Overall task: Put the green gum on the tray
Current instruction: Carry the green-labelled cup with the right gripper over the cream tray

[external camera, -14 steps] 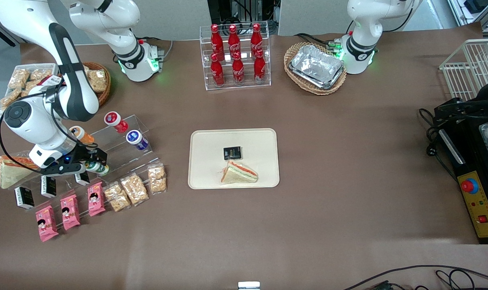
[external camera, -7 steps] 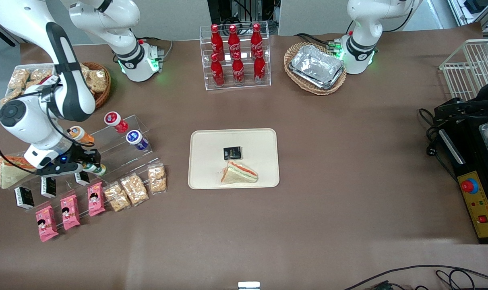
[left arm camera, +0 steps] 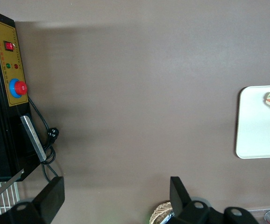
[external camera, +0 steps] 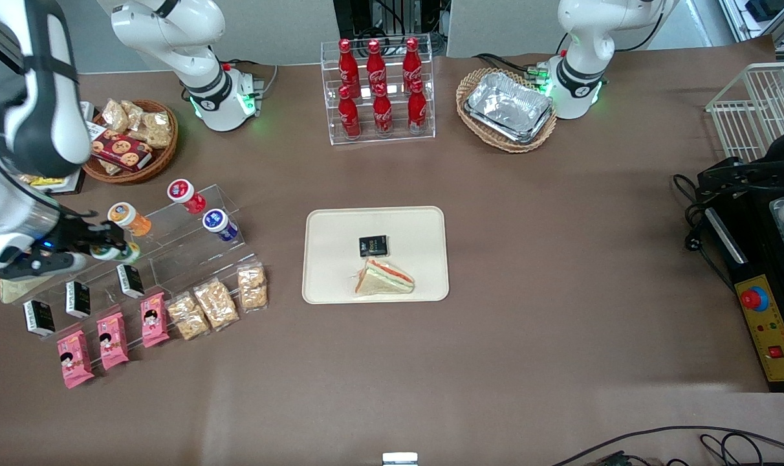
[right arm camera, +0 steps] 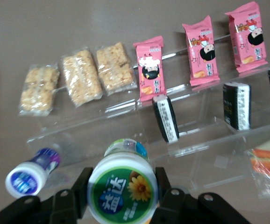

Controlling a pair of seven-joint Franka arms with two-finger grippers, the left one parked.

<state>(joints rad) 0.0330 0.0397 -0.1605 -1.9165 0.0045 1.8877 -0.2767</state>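
Right wrist view shows the tool with its black fingers clamped on the green gum, a small white cylinder with a round glossy green-labelled lid. Since a second ago it has risen off the clear acrylic shelf, held above the desk, well apart from the smooth cream tray.

six cola bottles, three pink packets

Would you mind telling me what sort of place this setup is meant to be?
Probably a lab mock-up of a snack counter: cola bottles in a clear rack, snack packs on display steps, a serving tray. The gripper holds the green gum above the steps.
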